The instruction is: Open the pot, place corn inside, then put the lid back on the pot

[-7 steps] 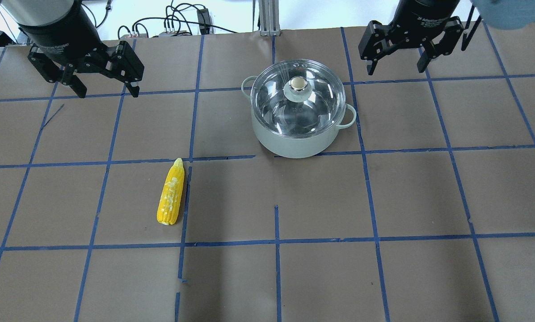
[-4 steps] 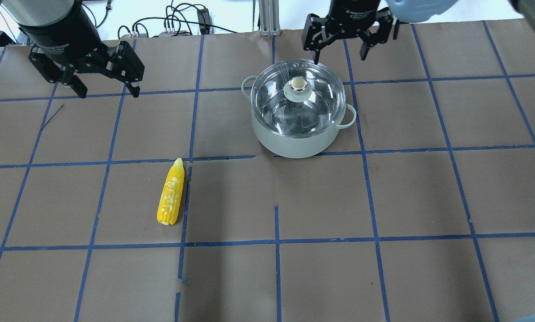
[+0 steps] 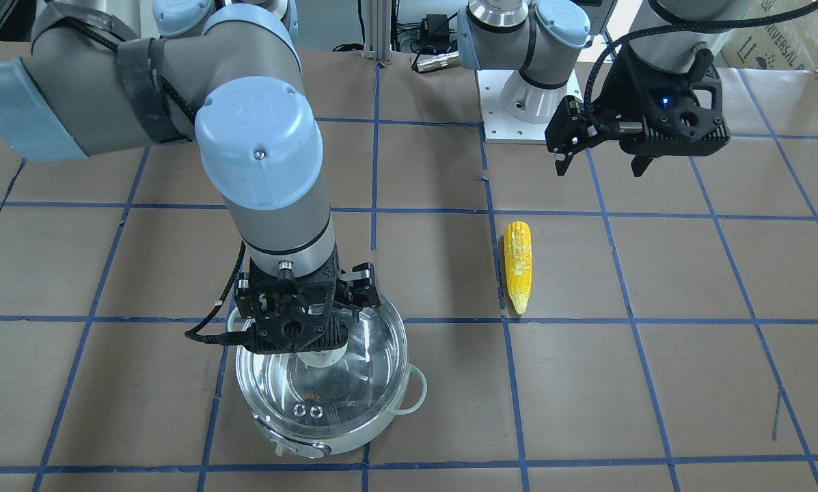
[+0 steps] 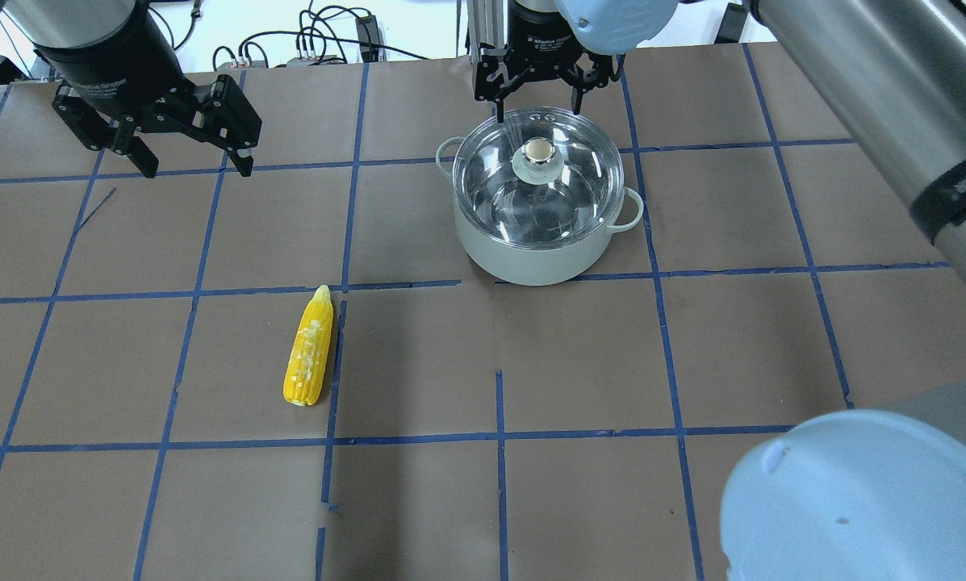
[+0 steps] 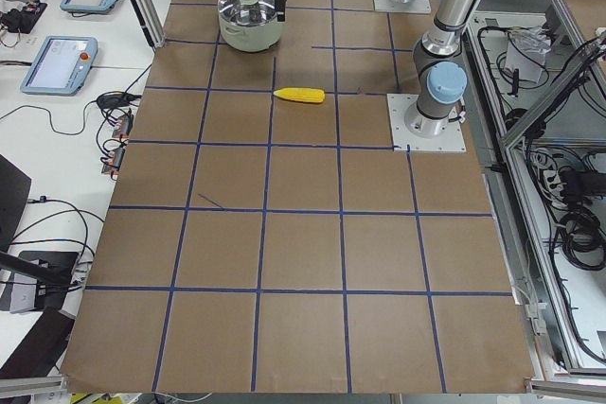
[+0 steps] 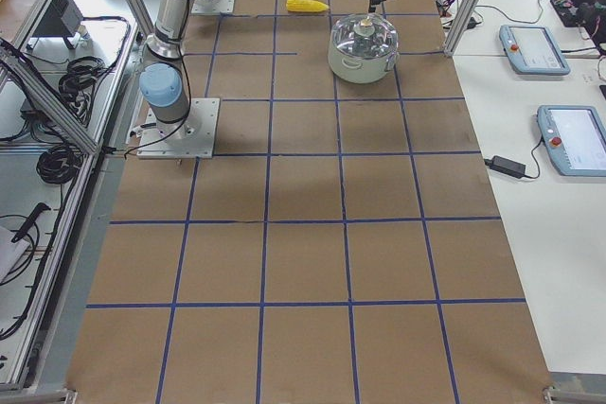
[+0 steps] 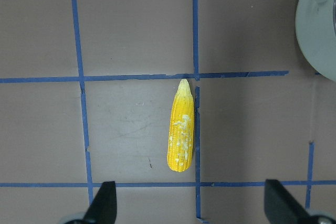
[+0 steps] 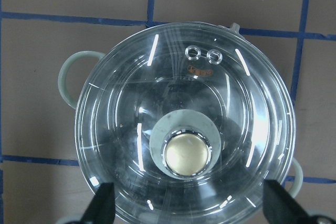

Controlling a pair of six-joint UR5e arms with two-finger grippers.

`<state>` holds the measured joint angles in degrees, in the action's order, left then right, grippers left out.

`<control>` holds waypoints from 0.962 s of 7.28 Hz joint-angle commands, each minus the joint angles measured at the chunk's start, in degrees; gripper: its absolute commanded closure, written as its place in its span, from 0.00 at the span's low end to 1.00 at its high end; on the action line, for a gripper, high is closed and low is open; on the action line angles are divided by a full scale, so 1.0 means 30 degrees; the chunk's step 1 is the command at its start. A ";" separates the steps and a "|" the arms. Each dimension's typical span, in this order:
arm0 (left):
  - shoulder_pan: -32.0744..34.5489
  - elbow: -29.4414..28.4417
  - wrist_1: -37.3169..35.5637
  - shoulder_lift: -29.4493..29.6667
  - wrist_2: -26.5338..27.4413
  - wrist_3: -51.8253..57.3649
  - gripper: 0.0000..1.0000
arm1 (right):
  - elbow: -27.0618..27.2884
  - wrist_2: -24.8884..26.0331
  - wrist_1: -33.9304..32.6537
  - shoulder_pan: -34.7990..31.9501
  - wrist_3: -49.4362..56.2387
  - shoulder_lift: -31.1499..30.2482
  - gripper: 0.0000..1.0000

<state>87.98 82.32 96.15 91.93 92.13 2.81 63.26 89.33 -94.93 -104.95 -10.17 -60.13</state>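
Note:
The pot (image 4: pixel 531 260) stands at the table's far centre with the glass lid (image 4: pixel 567 202) on it, knob (image 4: pixel 538 151) up. My right gripper (image 4: pixel 537 109) is open and hangs over the pot's far rim, above the lid. In the right wrist view the knob (image 8: pixel 187 153) lies between its fingers and the lid (image 8: pixel 121 129) fills the frame. The corn (image 4: pixel 309 349) lies on the table, front left of the pot. My left gripper (image 4: pixel 196 165) is open and empty at the far left, high above the table. Its wrist view shows the corn (image 7: pixel 181 135) below it.
The right arm's elbow (image 4: pixel 854 500) and forearm fill the overhead view's right side. Cables (image 4: pixel 329 40) and a metal post (image 4: pixel 483 32) sit beyond the table's far edge. Blue tape lines grid the brown table (image 4: pixel 531 484). Tablets (image 5: pixel 59 63) lie on a side bench.
My right gripper has moved left from the table's far right to above the pot's lid, still open. The left gripper, corn, pot and lid have not moved.

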 commanded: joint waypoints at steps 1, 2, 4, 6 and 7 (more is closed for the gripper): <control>0.0001 -0.0077 0.0029 0.0087 0.0080 -0.0087 0.00 | 0.0183 -0.0011 -0.0577 0.0001 0.0137 0.0908 0.00; 0.0001 -0.0049 0.0000 0.0059 0.0081 -0.0059 0.00 | 0.0242 0.0019 -0.0640 0.0031 0.0253 0.1115 0.01; 0.0001 -0.0020 0.0000 0.0088 0.0051 -0.0059 0.00 | 0.0765 0.0049 -0.0611 0.0031 0.0341 0.0942 0.02; 0.0001 -0.0020 0.0000 0.0059 0.0051 -0.0059 0.00 | 0.1502 0.0106 -0.1866 0.0060 0.0400 0.0882 0.01; -0.0028 -0.0019 0.0000 0.0058 0.0051 -0.0059 0.00 | 0.1589 0.0107 -0.1842 0.0060 0.0401 0.0853 0.02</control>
<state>87.96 82.24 96.15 92.17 92.29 2.64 67.45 89.57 -99.72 -104.78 -9.02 -57.48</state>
